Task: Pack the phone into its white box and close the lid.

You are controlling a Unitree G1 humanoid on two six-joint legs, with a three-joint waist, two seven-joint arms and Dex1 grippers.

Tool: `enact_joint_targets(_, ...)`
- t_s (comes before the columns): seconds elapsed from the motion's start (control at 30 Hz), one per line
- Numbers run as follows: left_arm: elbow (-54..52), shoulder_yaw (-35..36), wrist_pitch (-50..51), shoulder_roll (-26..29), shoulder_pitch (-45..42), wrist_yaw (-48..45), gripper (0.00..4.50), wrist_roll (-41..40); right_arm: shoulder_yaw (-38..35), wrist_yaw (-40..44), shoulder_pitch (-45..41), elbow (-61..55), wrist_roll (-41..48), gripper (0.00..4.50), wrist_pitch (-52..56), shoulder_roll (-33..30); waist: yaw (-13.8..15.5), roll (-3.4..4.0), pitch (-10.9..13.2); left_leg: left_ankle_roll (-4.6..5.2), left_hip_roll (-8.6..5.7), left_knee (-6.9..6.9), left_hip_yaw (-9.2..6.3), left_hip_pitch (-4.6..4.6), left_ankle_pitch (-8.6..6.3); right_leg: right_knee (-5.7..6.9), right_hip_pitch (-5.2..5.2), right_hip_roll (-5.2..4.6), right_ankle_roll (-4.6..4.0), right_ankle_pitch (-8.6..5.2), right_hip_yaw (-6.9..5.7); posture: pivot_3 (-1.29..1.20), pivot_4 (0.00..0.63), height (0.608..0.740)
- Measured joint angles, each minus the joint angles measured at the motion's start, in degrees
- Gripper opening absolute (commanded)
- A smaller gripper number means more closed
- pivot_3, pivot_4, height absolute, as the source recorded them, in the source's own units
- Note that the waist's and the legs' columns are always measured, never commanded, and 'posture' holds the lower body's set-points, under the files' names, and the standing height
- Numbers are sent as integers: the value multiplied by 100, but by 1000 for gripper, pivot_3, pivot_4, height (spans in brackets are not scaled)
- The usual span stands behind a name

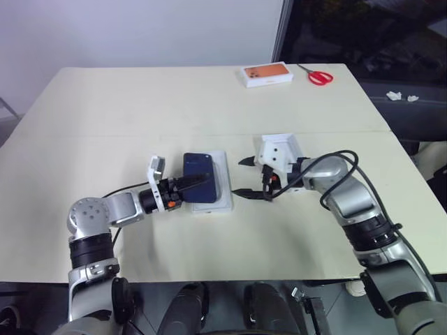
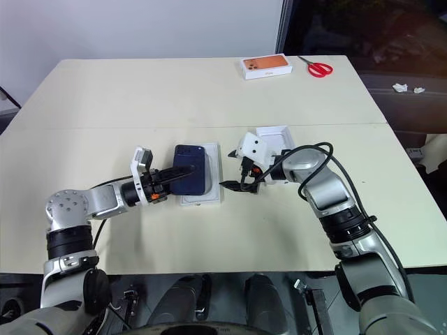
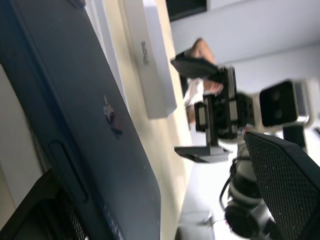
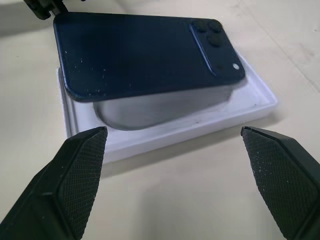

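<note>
The left tool (image 1: 198, 183) lies low over the near part of the desk (image 1: 140, 112), pointing across at the phone (image 1: 200, 177), its fingers apart with the phone's near edge between or just beside them — released, not clamping, as far as the head views show. The right tool (image 1: 248, 178) sits just beside the box (image 1: 222, 202) on the other side, its two fingers spread wide and holding nothing.

The phone is not seated. In the right wrist view it lies back-up, camera cluster (image 4: 214, 39) showing, tilted across the white tray with one long edge raised and shadow under it; it overhangs the tray's rim rather than resting inside the walls. Whether that tray is the box proper or the insert with the recess is hard to tell from here.

Behind the right tool rests another white piece (image 1: 283, 146), likely the lid. An orange-topped box (image 1: 267, 74) and red scissors (image 1: 319, 75) lie at the far edge, well apart.

The risk now: a push from either side could slide the tilted phone off the rim onto the desk, or shove the light tray along with it — nothing pins the tray. Closing the lid over a crooked phone would jam it.
</note>
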Motion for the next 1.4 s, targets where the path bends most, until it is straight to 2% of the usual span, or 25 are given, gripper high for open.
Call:
enact_joint_targets(1.03, -361, -247, -160, 758, -1, -293, 4461, 1, 25, -67, -24, 154, -151, 4500, -208, 214, -5, 0, 0, 0, 1, 1, 0, 0, 0, 0, 0, 1, 0, 0, 0, 0, 150, 740)
enact_joint_targets(1.27, -542, -140, -153, 1188, 182, -438, 4461, -36, 27, -65, -25, 170, -160, 4500, -224, 219, -16, 1, 0, 1, 3, -1, 0, 0, 0, 1, -2, 2, 0, 0, 1, 0, 150, 740)
enact_joint_targets(1.4, -552, -65, -534, 1350, 272, -436, 4461, 142, 27, -75, -29, 237, -224, 4500, -332, 218, -7, 1, 1, 1, 2, -1, 0, 0, 0, 0, -2, 1, 0, 0, 1, 0, 150, 740)
